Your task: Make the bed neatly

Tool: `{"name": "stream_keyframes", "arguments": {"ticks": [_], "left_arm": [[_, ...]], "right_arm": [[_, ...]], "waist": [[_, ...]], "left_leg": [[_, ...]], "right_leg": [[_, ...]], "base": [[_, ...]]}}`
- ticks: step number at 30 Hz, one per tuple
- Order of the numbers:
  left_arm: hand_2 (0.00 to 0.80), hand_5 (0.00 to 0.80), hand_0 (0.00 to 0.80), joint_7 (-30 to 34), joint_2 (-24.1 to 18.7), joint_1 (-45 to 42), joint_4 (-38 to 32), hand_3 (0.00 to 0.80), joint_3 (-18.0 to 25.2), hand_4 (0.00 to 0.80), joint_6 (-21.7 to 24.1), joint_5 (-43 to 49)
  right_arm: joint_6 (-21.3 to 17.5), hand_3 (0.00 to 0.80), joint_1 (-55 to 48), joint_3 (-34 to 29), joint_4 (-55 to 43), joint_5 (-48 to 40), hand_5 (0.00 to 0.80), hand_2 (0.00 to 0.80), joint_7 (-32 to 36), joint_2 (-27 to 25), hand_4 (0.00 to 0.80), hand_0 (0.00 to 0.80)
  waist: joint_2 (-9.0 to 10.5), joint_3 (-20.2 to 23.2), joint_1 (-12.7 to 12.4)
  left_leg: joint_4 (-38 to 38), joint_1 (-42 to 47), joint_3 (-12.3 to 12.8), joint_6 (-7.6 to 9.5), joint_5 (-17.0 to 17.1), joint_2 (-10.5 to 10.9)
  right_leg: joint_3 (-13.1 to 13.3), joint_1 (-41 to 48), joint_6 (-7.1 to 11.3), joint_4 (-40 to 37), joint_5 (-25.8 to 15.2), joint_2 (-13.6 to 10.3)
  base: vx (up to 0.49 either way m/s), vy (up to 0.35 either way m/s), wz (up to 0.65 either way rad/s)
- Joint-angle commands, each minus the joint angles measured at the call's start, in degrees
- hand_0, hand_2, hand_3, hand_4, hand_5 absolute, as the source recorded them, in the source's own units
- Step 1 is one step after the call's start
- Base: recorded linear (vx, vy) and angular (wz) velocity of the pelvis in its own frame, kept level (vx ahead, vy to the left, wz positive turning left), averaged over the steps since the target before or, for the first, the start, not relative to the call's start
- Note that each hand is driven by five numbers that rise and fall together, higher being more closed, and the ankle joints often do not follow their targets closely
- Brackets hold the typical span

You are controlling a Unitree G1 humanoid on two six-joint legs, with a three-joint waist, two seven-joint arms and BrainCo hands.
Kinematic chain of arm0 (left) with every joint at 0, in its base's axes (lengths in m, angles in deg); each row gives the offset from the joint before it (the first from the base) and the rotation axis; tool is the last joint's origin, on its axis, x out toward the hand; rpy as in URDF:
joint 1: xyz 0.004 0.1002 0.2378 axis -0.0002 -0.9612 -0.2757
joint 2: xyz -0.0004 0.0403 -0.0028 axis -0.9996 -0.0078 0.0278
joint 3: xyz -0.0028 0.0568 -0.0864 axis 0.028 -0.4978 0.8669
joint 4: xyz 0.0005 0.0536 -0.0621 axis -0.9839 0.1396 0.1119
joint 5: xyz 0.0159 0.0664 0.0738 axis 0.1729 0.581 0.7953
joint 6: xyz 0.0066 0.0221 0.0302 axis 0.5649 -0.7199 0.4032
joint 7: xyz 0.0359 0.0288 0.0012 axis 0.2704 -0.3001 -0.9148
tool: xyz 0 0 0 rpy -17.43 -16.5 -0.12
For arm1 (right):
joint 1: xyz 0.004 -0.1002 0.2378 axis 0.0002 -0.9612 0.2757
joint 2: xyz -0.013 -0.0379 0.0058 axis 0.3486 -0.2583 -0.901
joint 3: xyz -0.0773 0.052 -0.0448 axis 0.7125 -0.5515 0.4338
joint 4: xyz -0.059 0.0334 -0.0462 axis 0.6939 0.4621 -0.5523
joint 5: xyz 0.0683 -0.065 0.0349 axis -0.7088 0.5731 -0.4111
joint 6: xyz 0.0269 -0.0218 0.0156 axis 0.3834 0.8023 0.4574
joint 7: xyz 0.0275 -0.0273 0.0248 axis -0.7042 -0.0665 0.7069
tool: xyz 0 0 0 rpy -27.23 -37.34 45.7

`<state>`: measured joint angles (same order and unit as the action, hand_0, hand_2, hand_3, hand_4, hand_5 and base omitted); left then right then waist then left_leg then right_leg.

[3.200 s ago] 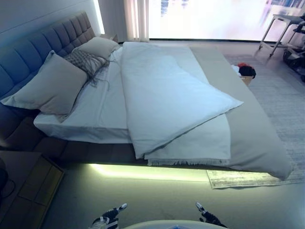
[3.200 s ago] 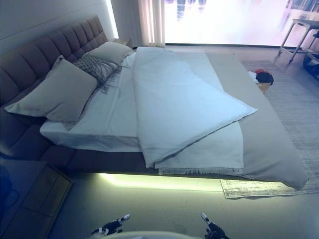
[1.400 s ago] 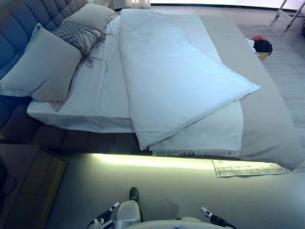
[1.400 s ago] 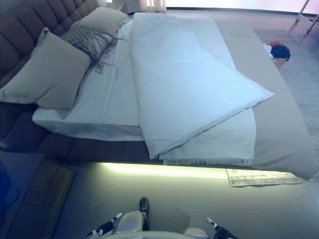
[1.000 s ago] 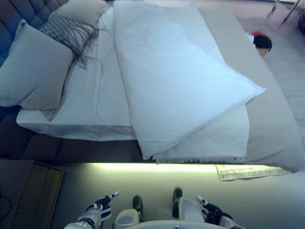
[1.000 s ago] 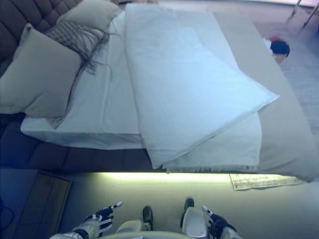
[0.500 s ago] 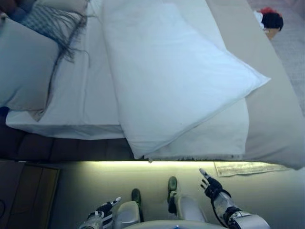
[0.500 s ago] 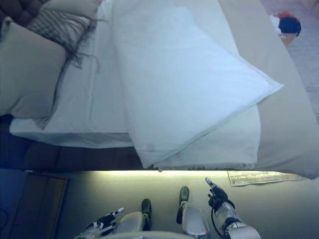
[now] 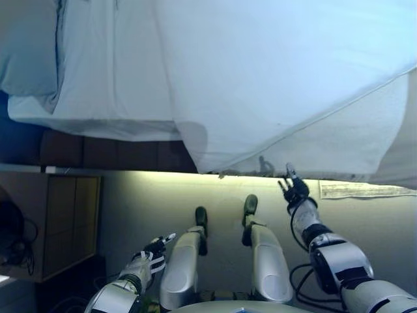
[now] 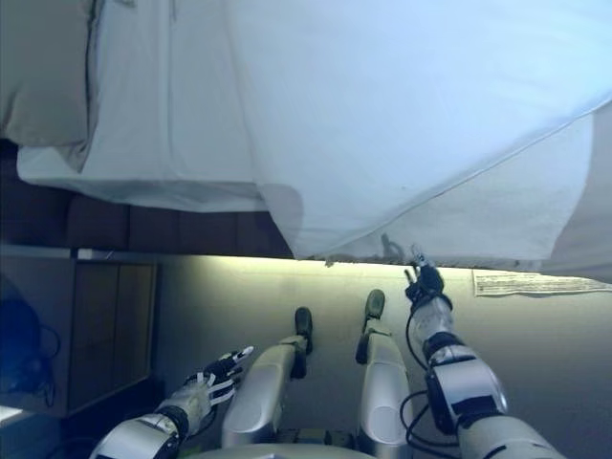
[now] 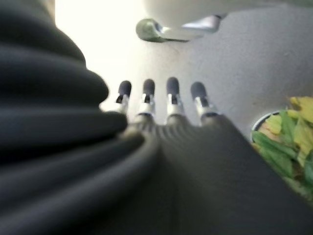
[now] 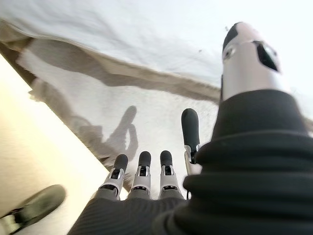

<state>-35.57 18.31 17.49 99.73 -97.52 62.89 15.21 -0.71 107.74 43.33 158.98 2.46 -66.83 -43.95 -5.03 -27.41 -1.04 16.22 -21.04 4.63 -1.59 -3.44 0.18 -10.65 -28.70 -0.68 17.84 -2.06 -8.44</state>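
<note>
The bed fills the upper part of the eye views. A white duvet (image 9: 273, 72) lies folded over diagonally, its corner hanging over the near edge (image 9: 202, 156). Under it lies a white fringed throw (image 9: 352, 140), with a white sheet (image 9: 111, 72) to the left and a grey pillow (image 9: 26, 52) at the far left. My right hand (image 9: 296, 193) is open, fingers straight, just above the near edge and touching nothing; its wrist view shows the fingers (image 12: 142, 169) before the throw (image 12: 117, 107) and the duvet (image 12: 146, 29). My left hand (image 9: 151, 256) is open, low over the floor.
A wooden nightstand (image 9: 68, 222) stands at the left beside the dark bed base (image 9: 98, 151). A grey bedspread (image 9: 407, 166) covers the bed's right end, above a rug's edge (image 9: 365, 190). Something green and leafy (image 11: 288, 142) shows in the left wrist view.
The camera has tilted down and come closer to the bed. My right hand has moved forward from my side to just above the bed's near edge. My left hand stays low.
</note>
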Motion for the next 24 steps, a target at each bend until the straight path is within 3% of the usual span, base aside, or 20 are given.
{"name": "stream_keyframes", "arguments": {"ticks": [1, 4, 5, 10, 16, 24], "left_arm": [[0.000, 0.000, 0.000, 1.6, 0.3, -1.3, -0.3, 0.000, -1.8, 0.000, 2.0, -2.8], [0.000, 0.000, 0.000, 1.5, -0.2, -0.6, -2.9, 0.000, -1.8, 0.000, 4.2, -7.3], [0.000, 0.000, 0.000, 1.3, -0.4, -0.3, -4.1, 0.000, -1.7, 0.000, 5.4, -8.5], [0.000, 0.000, 0.000, -1.2, -1.0, -0.5, -12.0, 0.000, -0.9, 0.000, 11.9, -16.1], [0.000, 0.000, 0.000, -0.9, -2.6, -4.7, -21.3, 0.000, 2.0, 0.000, 15.2, -22.6], [0.000, 0.000, 0.000, 3.8, -4.3, -8.3, -27.9, 0.000, 2.0, 0.000, 19.7, -26.0]], "right_arm": [[2.4, 0.000, 2.1, -0.3, -3.2, -2.1, 0.000, 0.000, 0.2, -2.9, 0.000, 0.000], [2.7, 0.000, 5.1, 0.3, -4.5, -1.5, 0.000, 0.000, -0.9, -5.3, 0.000, 0.000], [2.9, 0.000, 6.2, 0.5, -4.8, -1.3, 0.000, 0.000, -1.2, -6.0, 0.000, 0.000], [3.7, 0.000, 10.6, 0.9, -5.9, 1.2, 0.000, 0.000, -2.5, -9.7, 0.000, 0.000], [6.3, 0.000, 15.0, 2.3, -6.8, 3.2, 0.000, 0.000, -3.2, -15.1, 0.000, 0.000], [8.9, 0.000, 17.4, 5.4, -10.8, 4.1, 0.000, 0.000, -2.5, -19.1, 0.000, 0.000]], "waist": [[0.86, -0.6, -0.7], [0.46, -1.9, -1.0], [0.15, -2.1, -1.3], [-0.89, -2.4, -2.6], [-1.80, -2.4, -5.1], [-1.69, -2.4, -6.6]], "left_leg": [[9.2, -8.4, -0.2, 1.37, -0.3, 0.9], [12.8, -12.1, -0.1, 1.96, -1.1, 0.8], [14.5, -12.7, -0.6, 1.84, -3.1, 0.6], [17.9, -17.1, -1.4, 2.49, -3.6, 0.6], [18.1, -21.4, -2.3, 2.88, -2.7, 0.8], [16.6, -25.6, -3.5, 2.94, -0.8, 0.5]], "right_leg": [[0.0, -1.2, 1.85, 4.3, 1.9, -2.6], [0.5, -4.6, 1.43, 8.1, 2.9, -2.5], [1.3, -5.4, 1.87, 10.2, 4.9, -2.3], [2.0, -10.0, 1.64, 15.1, 6.1, -2.6], [2.0, -14.5, 1.67, 16.3, 6.0, -2.6], [2.3, -18.8, 1.15, 17.6, 6.2, -1.7]], "base": [[-0.063, 0.015, 0.01], [-0.039, 0.007, -0.02], [0.039, -0.004, -0.01], [0.011, -0.003, -0.03], [0.033, -0.051, 0.05], [0.063, -0.018, 0.14]]}}
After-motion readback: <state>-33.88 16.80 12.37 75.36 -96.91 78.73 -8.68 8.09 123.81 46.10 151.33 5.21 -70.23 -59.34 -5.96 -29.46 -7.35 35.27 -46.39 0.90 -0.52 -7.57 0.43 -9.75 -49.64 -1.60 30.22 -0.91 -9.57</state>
